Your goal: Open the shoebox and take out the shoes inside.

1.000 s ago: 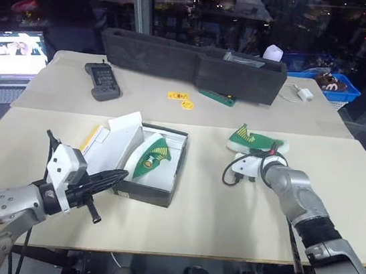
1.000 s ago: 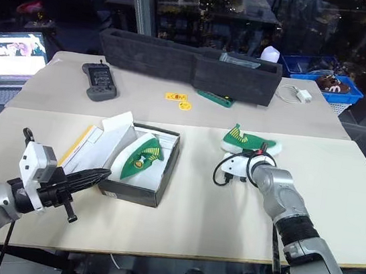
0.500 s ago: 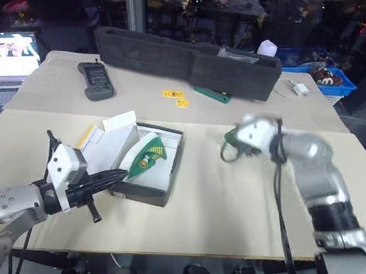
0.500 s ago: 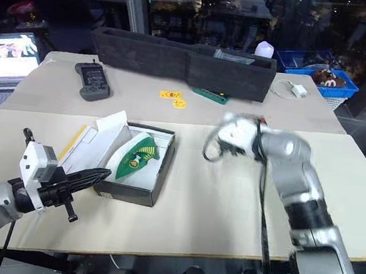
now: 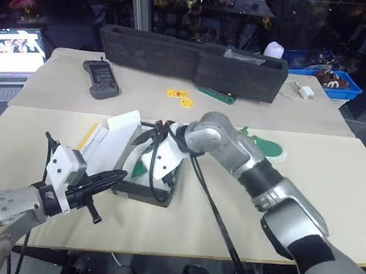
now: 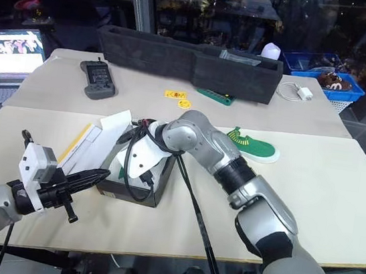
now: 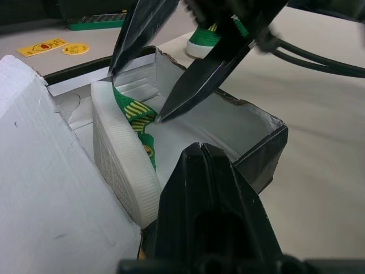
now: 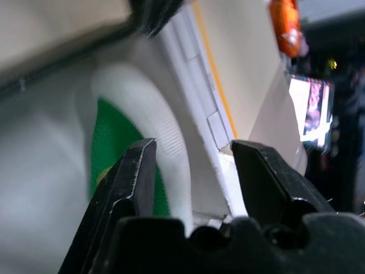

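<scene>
The right hand (image 5: 156,148), fingers spread, straddles the green knit shoe with white sole (image 7: 128,165) inside the open white-lidded cardboard shoebox (image 5: 162,195). Lower further, centre the sole between the fingers, then close. The left hand (image 5: 113,180), pressed together, braces the box's near corner.

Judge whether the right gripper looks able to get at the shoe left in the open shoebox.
Probably yes. The shoebox lid is folded back, and the right gripper already reaches inside with open fingers beside the shoe. The shut left gripper waits outside the box's near corner.
</scene>
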### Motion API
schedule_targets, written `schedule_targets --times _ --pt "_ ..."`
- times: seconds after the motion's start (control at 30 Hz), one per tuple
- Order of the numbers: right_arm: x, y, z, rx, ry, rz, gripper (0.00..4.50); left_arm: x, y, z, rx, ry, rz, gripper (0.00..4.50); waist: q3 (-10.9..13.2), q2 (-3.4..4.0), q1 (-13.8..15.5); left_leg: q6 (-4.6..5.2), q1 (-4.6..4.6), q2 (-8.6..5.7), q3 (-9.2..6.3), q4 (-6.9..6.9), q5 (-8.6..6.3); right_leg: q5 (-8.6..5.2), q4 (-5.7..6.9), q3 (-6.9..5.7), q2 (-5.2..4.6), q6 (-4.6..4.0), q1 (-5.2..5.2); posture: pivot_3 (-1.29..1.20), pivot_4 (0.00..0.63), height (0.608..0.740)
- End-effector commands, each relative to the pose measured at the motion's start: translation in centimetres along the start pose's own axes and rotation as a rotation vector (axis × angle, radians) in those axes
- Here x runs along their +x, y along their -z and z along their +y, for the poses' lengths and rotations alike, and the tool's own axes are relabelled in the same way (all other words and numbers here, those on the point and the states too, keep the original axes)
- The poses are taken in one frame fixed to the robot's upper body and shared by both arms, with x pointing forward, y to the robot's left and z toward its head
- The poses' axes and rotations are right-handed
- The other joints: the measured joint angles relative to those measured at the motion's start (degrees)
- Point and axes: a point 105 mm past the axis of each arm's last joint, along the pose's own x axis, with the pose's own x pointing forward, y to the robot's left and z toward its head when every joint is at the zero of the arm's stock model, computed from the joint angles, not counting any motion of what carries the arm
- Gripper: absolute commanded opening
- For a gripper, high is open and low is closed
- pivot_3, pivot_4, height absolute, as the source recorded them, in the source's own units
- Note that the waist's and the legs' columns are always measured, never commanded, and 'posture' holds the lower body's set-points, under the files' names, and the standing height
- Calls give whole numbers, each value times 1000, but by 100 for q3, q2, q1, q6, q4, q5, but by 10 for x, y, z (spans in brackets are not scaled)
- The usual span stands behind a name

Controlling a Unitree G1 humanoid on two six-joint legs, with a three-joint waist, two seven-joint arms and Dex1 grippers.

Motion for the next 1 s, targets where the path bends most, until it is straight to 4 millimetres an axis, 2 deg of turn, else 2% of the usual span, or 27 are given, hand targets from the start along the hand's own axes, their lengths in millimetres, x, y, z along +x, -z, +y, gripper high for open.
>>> schedule_targets --times 0.03,0.13,0.43,0.57,0.7,0.8,0.87,1.0 --pt "9 -1 -8 -127 2 -11 2612 -3 -9 -5 27 -6 -26 0 0 0 -5 0 0 0 0 -3 0 2 3 0 0 -7 -3 0 150 715" --pt "14 1 -10 -163 -13 -7 2612 -5 -8 -5 26 -13 -25 0 0 0 -21 0 -1 4 0 -7 0 8 13 1 5 -29 -12 0 150 715" --pt "40 1 11 -211 -106 -17 2612 -7 -8 -8 21 -33 -27 0 1 2 -14 0 -2 5 -1 -7 0 8 16 3 8 -35 -15 0 150 715" --pt "41 1 17 -173 -116 -31 2612 -8 -8 -7 20 -41 -28 0 1 2 -14 0 1 5 -1 -7 0 9 18 3 8 -36 -13 0 150 715" --pt "39 4 11 -159 -82 -24 1641 -8 -7 -8 19 -39 -25 0 1 2 -17 1 2 5 -2 -7 0 8 20 3 9 -36 -13 0 150 715" --pt "37 5 8 -156 -65 -19 622 -7 -7 -8 19 -36 -27 0 1 2 -17 1 3 5 -2 -7 0 8 20 3 9 -36 -13 0 150 715" --pt "36 5 6 -157 -54 -18 559 -7 -7 -8 19 -35 -28 0 1 2 -17 1 3 6 -2 -7 0 8 22 3 9 -36 -13 0 150 715" --pt "18 7 -19 -167 43 -16 558 -6 -7 -7 21 -32 -27 0 1 2 -14 0 1 5 -2 -6 0 8 21 3 9 -36 -13 0 150 715"
